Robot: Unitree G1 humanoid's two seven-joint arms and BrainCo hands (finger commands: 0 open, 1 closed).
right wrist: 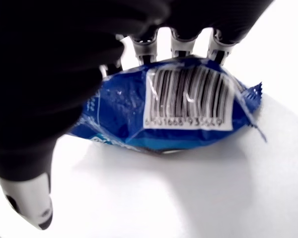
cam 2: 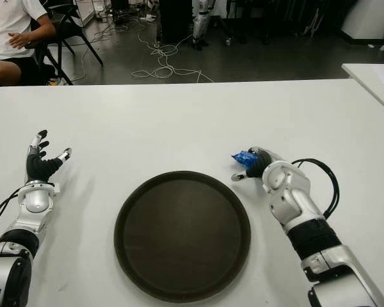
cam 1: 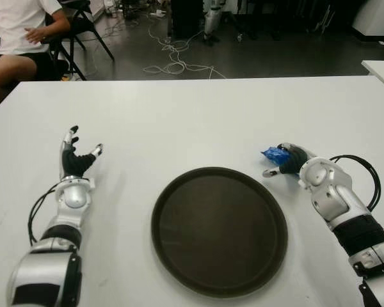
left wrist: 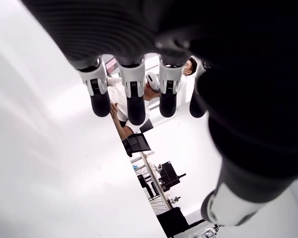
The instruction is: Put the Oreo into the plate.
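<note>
A: Where is the Oreo packet [right wrist: 188,111]?

B: I see the blue packet on the white table [cam 1: 198,121], under the right hand [cam 1: 293,160], just beyond the far right rim of the dark round plate [cam 1: 179,192]. It is outside the plate. In the right wrist view its barcode panel faces the camera, and one crimped end sticks out past the fingers.

A: State of the right hand's fingers [right wrist: 181,34]?

B: They curl over the far edge of the packet, their tips touching the wrapper, while the thumb [right wrist: 30,198] hangs on the near side, apart from it. I read this as a closing grasp on the packet, which appears to lie on the table.

A: And the left hand [cam 1: 75,160]?

B: It shows on the opposite side of the plate, well apart from it. Its fingers [left wrist: 134,99] are spread and straight, pinching nothing.

A: Anything else in view?

B: A seated person [cam 1: 19,32] in a white shirt beyond the table's far left corner, and loose cables [cam 1: 173,61] on the floor.
</note>
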